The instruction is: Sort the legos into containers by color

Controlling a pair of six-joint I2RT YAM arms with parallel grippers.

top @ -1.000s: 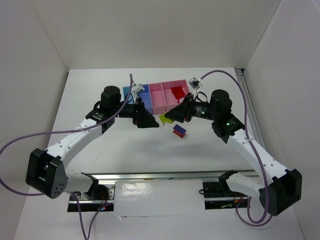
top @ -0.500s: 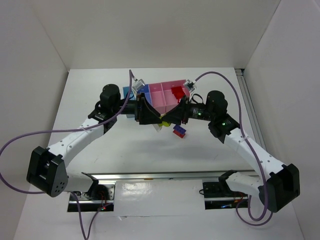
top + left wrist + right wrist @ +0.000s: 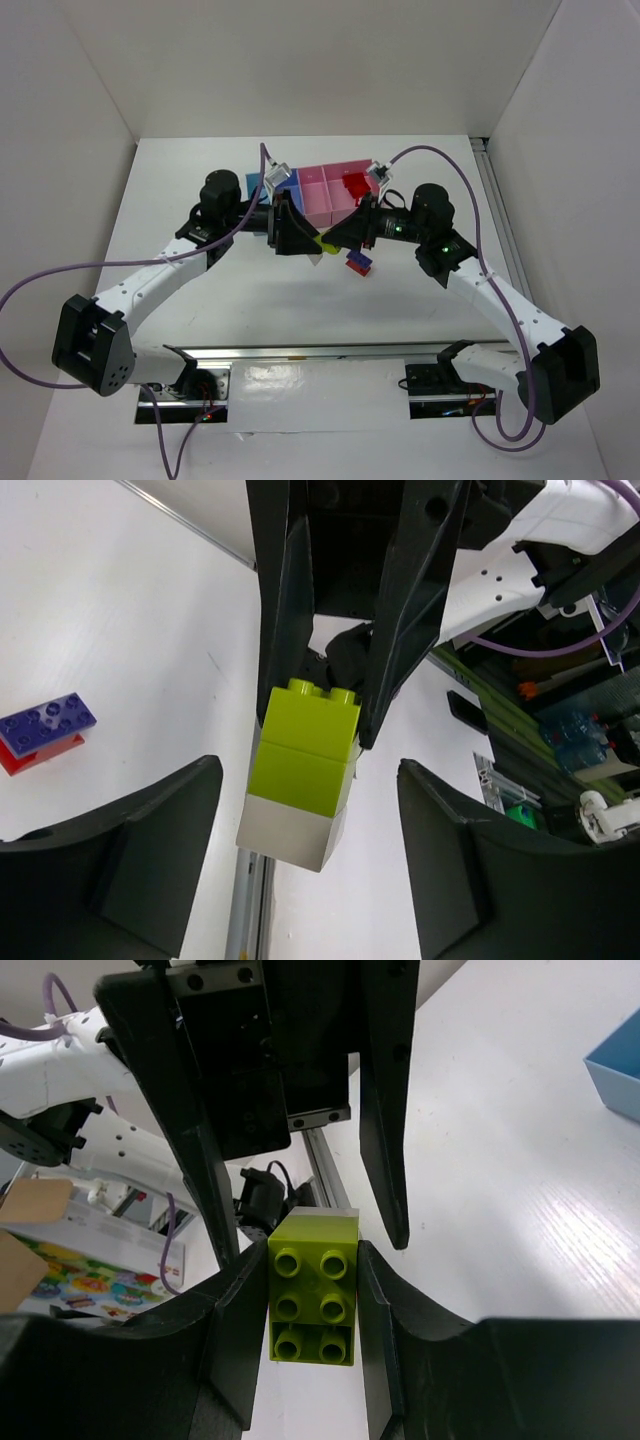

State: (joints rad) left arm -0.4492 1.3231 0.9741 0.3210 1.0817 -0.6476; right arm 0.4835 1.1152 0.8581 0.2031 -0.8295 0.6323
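- Top external view: the yellow-green brick (image 3: 325,242) is held clear of the table (image 3: 300,305). The right gripper (image 3: 337,237) is on its right side and the left gripper (image 3: 306,240) on its left side. The containers (image 3: 318,205) stand just beyond the brick, and a red lego (image 3: 352,186) lies in the wider pink bin. The blue-and-red stack (image 3: 358,263) rests on the table just nearer than the brick and to its right.
- Change: one second ago the left gripper was already close by the brick's left side. It has since closed in slightly, and the two grippers now meet at the brick.
- Left wrist view: the left gripper (image 3: 308,780) has its jaws spread wide, one finger on either side of the brick (image 3: 310,740), neither touching it. A grey-white block (image 3: 290,830) is joined to the brick's end nearest this camera. The blue-and-red stack (image 3: 45,730) lies well to the brick's left in this view.
- Right wrist view: the right gripper (image 3: 313,1260) is clamped on the brick (image 3: 312,1305), with its pads flush against two opposite sides. The left arm's fingers stand beyond the brick, apart from it.
- Meaning for the task: the brick is not yet in any bin. The arms appear to be set up for a handover, or for pulling the grey-white block off. Either way the left jaws must narrow next.
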